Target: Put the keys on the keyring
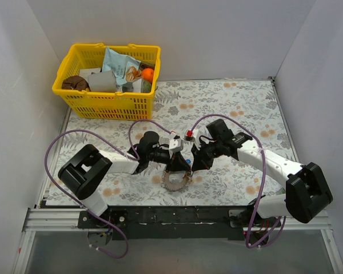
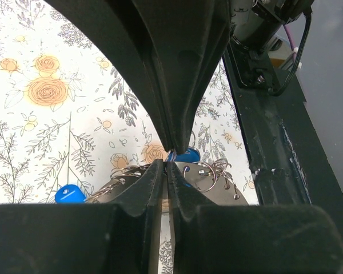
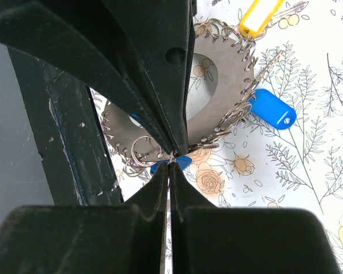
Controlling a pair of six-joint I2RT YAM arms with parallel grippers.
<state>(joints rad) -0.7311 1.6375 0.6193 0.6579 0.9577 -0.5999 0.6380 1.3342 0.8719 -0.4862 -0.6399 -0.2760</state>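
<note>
The keyring (image 1: 176,182) is a silver toothed disc with small rings along its rim, near the table's front edge. It also shows in the left wrist view (image 2: 220,189) and the right wrist view (image 3: 228,85). My left gripper (image 1: 176,162) (image 2: 166,165) is shut at the disc's rim, apparently on one of its small rings. My right gripper (image 1: 193,165) (image 3: 170,164) is shut tip to tip against it, with a blue key (image 2: 188,155) (image 3: 182,163) just beyond the fingertips. Another blue key (image 3: 272,108) (image 2: 70,194) and a yellow-capped key (image 3: 256,17) lie at the disc's edge.
A yellow basket (image 1: 108,105) full of packets and an orange stands at the back left. The black mounting rail (image 1: 177,216) runs just in front of the keyring. White walls close in the flowered tablecloth on three sides.
</note>
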